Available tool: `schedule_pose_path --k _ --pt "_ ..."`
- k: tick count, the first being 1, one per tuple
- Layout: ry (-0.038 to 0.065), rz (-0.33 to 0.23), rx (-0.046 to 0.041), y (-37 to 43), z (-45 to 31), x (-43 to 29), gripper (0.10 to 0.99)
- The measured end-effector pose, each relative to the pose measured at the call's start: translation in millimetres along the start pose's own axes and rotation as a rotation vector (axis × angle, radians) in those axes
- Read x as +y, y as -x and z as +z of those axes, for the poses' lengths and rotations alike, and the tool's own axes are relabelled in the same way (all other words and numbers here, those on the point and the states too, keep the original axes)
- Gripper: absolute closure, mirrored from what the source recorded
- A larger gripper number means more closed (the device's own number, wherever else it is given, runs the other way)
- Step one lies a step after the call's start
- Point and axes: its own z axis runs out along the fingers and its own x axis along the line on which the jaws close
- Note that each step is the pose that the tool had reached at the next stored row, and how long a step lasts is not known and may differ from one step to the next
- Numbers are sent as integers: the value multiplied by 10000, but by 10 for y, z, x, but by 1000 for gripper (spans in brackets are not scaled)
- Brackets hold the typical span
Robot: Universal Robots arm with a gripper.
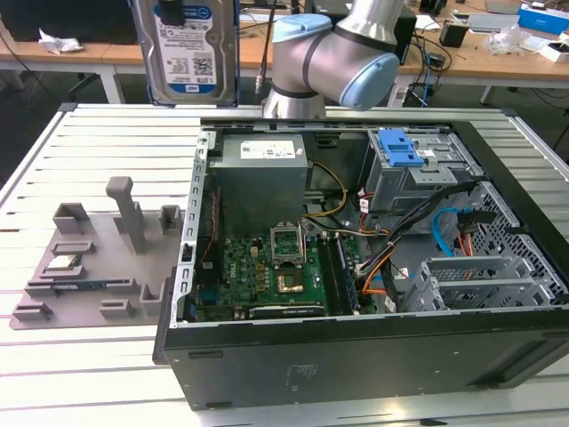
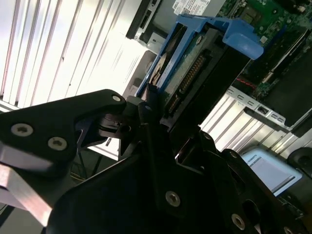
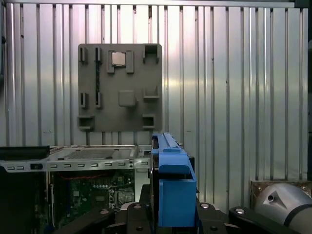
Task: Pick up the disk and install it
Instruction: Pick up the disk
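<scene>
1. Blue carrier frame and silver body up high: the disk (image 1: 192,49) hangs in the air at the top of the exterior view, label facing the camera, well above the table (image 1: 107,133) and toward that view's left of the arm (image 1: 333,53).
2. The hand (image 2: 155,109) is clamped on it. In the second wrist view the black fingers (image 2: 92,109) pinch one end of the disk (image 2: 204,63), connector side showing.
3. In the first wrist view the disk (image 3: 170,195) shows edge-on, its blue frame standing upright between the black hand parts.
4. Below sits the open computer case (image 1: 356,365) on the slatted table, motherboard (image 1: 258,267) exposed.
5. Inside the case, toward the exterior view's right, a blue latch (image 1: 400,149) tops the grey drive cage (image 1: 391,187). The disk is well apart from it, not installed.
6. Beside the case, on the exterior view's left, lies a grey fixture plate (image 1: 89,276) with a small square chip (image 1: 60,261) seated in it; the first wrist view looks straight down on that plate (image 3: 122,122) and chip (image 3: 118,58).
</scene>
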Motion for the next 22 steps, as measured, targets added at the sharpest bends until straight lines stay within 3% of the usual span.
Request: schedule_pose_path --k 12,13,15,17,20,22 --pt "70 4 0 4 -3 -572 725" --pt "80 4 0 5 -4 -651 725" --pt "89 2 0 6 -4 -727 725" --pt "105 3 1 7 -5 -851 725" --pt "121 4 1 7 -6 -971 725" --pt "143 5 2 9 -7 -1133 725"
